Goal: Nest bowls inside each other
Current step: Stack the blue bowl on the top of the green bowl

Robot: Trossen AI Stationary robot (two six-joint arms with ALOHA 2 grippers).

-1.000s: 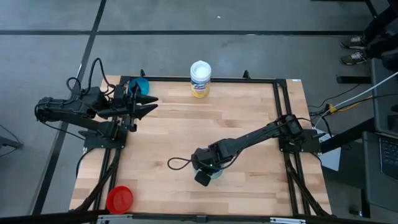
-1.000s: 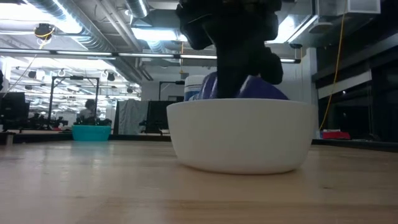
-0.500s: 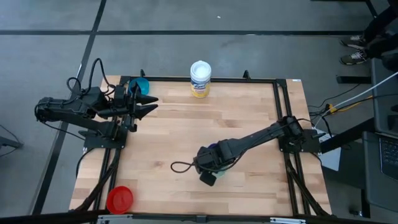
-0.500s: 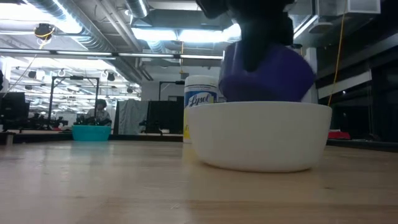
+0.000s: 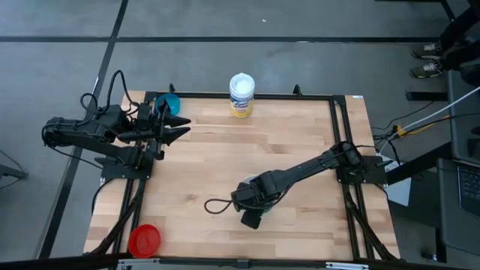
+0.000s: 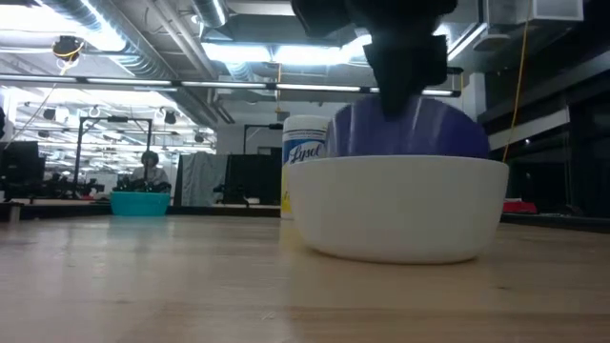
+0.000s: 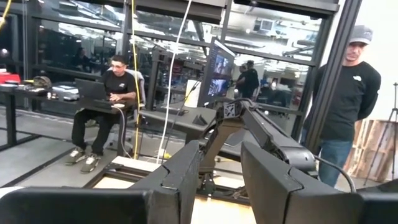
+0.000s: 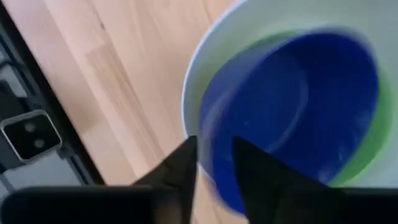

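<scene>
A dark blue bowl (image 8: 292, 112) sits tilted inside a green bowl (image 8: 380, 124), which sits inside the larger white bowl (image 6: 400, 210) at the table's middle, toward the near edge. My right gripper (image 8: 214, 168) points down over this stack and is open. One finger is inside the blue bowl's rim and one outside. A teal bowl (image 5: 169, 103) rests at the far left corner, and a red bowl (image 5: 144, 240) at the near left. My left gripper (image 5: 184, 127) waits open above the table's left side, holding nothing. My right gripper comes from above, and its fingers (image 8: 180, 168) stand on either side of the blue bowl's rim (image 8: 211, 149) on the side nearest the wrist. I cannot tell whether they touch it. The bowl rests in the stack, tilted.
A white-and-yellow canister (image 5: 241, 95) stands at the middle of the far edge. A black cable loop (image 5: 216, 205) hangs from my right wrist, left of the stack. People stand and sit in the room beyond the table.
My right gripper had the blue bowl tilted and raised above the white bowl's rim. The blue bowl has come down and now sits tilted in the stack. The white bowl has slid a little toward the table's right edge. The gripper has risen slightly.
</scene>
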